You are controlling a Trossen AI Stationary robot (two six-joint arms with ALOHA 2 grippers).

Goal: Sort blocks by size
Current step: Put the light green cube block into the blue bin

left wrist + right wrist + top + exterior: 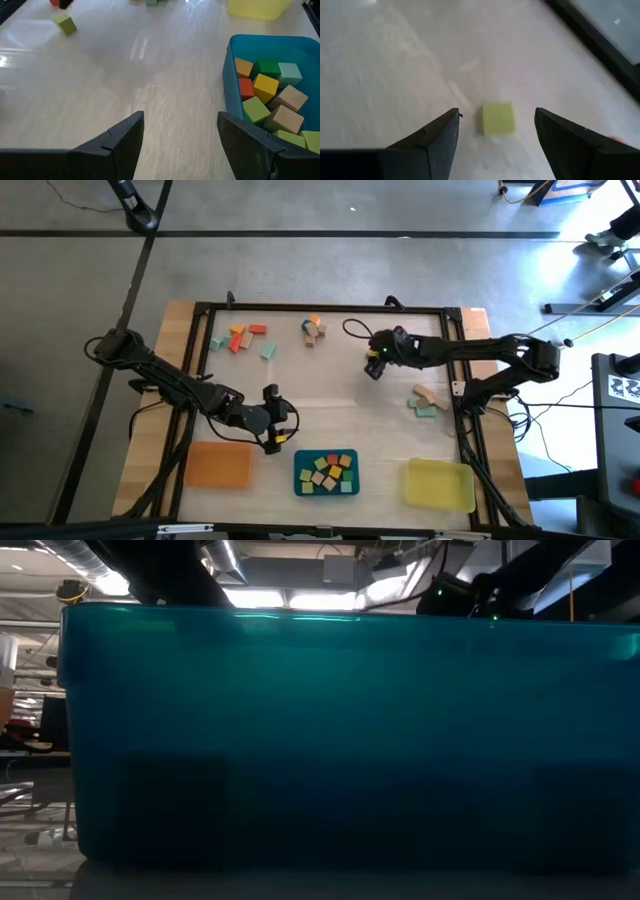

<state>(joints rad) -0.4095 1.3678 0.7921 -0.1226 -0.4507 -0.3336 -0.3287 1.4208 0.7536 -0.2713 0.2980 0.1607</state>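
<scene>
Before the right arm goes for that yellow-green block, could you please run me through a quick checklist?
1. Right gripper open: ok.
2. Yellow-green block between its fingers' line, lying flat on the table: ok.
3. Nothing crowding the block: ok.
4. Left gripper open, empty, away beside the teal tray: ok.
5. Room left in the teal tray: cannot tell.

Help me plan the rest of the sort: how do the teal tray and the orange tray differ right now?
The teal tray holds a heap of small blocks, green, yellow, red, orange, tan and mint; the orange tray shows no block in it. The teal tray sits in the middle of the table's near edge, the orange tray to its left, below the left gripper. Both are shallow rectangular trays on that same edge.
</scene>
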